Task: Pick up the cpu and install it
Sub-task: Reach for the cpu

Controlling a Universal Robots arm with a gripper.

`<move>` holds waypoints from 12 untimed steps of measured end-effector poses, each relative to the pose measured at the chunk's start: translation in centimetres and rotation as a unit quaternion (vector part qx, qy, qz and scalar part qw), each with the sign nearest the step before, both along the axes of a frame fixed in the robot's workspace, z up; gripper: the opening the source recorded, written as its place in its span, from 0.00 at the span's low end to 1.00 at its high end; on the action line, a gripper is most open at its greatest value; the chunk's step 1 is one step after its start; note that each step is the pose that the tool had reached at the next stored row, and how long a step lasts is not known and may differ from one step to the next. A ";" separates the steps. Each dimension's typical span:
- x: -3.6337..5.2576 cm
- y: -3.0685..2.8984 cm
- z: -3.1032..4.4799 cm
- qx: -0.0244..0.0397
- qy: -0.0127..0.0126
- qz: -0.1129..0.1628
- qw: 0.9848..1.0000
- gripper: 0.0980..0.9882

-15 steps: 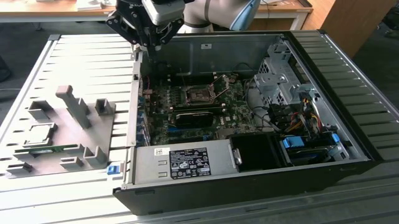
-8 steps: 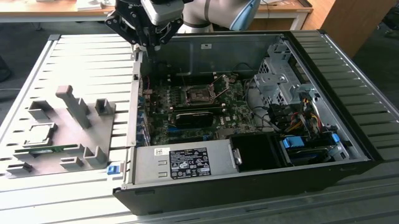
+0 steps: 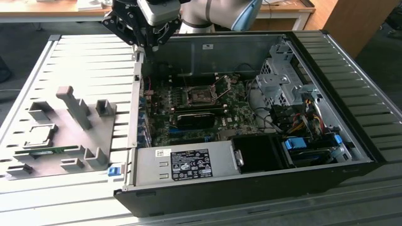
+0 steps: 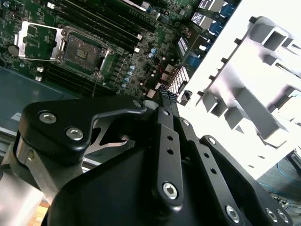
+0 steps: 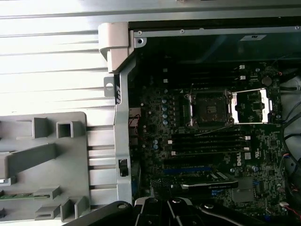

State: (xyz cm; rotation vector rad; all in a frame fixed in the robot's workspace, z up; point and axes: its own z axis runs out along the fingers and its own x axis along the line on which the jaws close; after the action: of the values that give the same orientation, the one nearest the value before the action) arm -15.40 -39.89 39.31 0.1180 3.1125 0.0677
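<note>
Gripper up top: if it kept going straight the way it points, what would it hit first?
The gripper would probably meet the computer case's side wall, or the circuit board just inside it; depth is unclear.

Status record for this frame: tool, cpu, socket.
tool: shut, empty, over the computer case wall on the exterior view's left
cpu: lying on the grey fixture outside the case, not picked up
socket: empty, retention frame swung open
</note>
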 end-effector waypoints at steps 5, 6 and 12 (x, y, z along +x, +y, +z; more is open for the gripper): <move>-0.33 0.00 -0.02 0.000 0.000 0.000 1.000 0.01; -0.35 0.00 -0.02 0.000 0.000 0.000 1.000 0.01; -0.51 0.00 -0.02 0.000 0.000 0.000 1.000 0.01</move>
State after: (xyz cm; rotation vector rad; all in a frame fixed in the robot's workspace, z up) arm -15.91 -39.89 39.30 0.1180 3.1125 0.0677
